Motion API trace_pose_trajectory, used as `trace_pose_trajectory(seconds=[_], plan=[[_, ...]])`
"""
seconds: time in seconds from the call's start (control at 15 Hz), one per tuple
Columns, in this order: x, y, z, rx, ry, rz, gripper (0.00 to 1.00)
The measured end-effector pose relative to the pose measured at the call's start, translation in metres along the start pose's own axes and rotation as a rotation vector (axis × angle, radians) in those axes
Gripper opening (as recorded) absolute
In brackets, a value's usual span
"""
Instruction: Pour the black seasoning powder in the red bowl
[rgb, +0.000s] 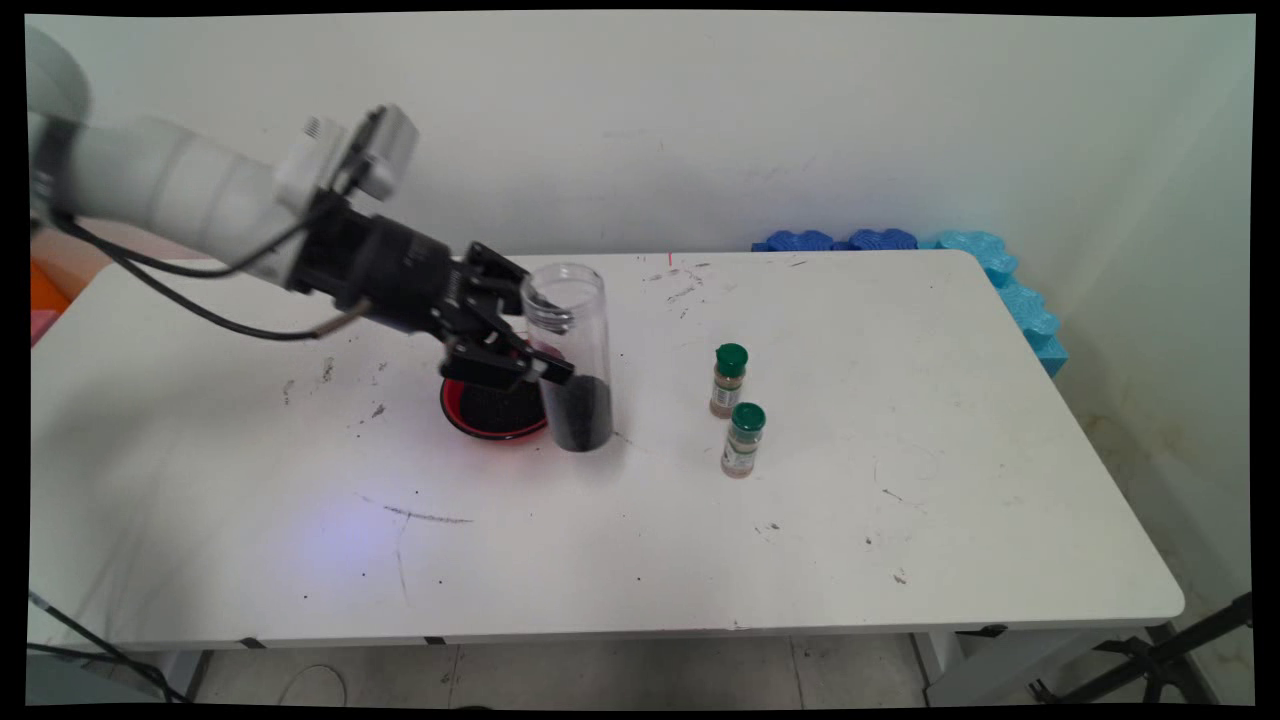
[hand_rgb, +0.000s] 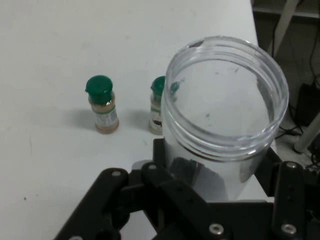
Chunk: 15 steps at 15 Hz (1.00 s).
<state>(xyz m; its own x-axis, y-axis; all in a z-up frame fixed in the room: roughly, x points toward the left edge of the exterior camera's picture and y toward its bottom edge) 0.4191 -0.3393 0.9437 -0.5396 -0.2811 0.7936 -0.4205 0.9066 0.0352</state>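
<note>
A clear open-topped jar stood between the fingers of the black gripper, which closed on its sides. Beyond it, 2 green-capped spice bottles stood on the white table.

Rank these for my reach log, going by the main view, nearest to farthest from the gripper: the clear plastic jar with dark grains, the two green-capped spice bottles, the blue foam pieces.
1. Clear plastic jar with dark grains: within the gripper.
2. The two green-capped spice bottles, right of it: a short way off.
3. Blue foam pieces: far right corner.

White arm reaching in from upper left, angled down, black gripper clamped closed, cables hanging
</note>
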Motion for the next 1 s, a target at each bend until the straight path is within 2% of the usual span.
trace_pose_trajectory(seconds=[0.33,0.47,0.73,0.87,1.0], plan=[[0.012,0.006,-0.041,-0.018,-0.002,0.075,0.00],[0.013,0.008,-0.053,-0.028,-0.005,0.077,0.00],[0.013,0.009,-0.066,-0.038,-0.032,0.005,0.00],[0.012,0.006,-0.069,-0.024,-0.049,-0.049,0.00],[0.009,0.001,-0.071,-0.005,-0.056,-0.137,0.00]])
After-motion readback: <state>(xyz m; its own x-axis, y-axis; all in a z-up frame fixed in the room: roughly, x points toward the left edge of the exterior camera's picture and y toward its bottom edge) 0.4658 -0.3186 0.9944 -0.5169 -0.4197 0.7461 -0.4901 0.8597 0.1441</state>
